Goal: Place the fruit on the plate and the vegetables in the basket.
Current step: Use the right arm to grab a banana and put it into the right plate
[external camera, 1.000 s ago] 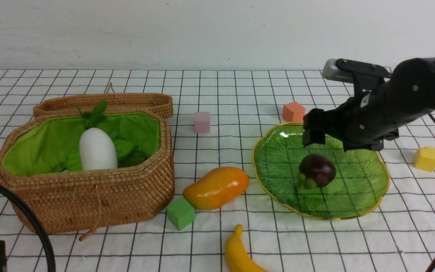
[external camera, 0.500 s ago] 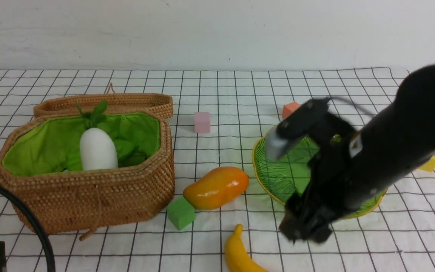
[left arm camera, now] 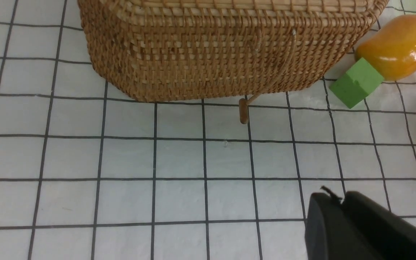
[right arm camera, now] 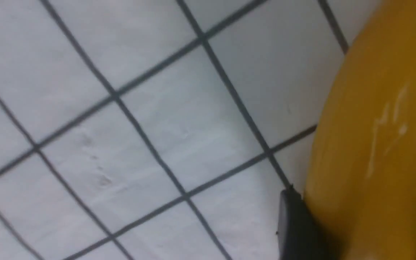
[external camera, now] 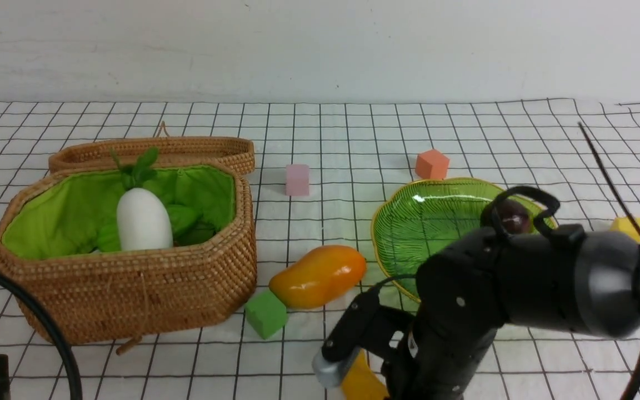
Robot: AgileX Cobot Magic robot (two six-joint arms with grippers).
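The banana (external camera: 361, 379) lies on the grid cloth (external camera: 298, 216), nearer the camera than the mango (external camera: 318, 276). The right gripper (external camera: 361, 364) is down at it, one finger (right arm camera: 296, 224) close against its side; whether the jaws have closed on it, I can't quite tell. The plate (external camera: 436, 222) holds the purple fruit (external camera: 513, 216).

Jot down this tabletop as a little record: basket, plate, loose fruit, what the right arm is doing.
basket: brown wicker, green lining, white radish inside
plate: green glass, dark purple fruit on it
loose fruit: mango touching or very near green cube
right gripper: down at the banana, firm hold unclear
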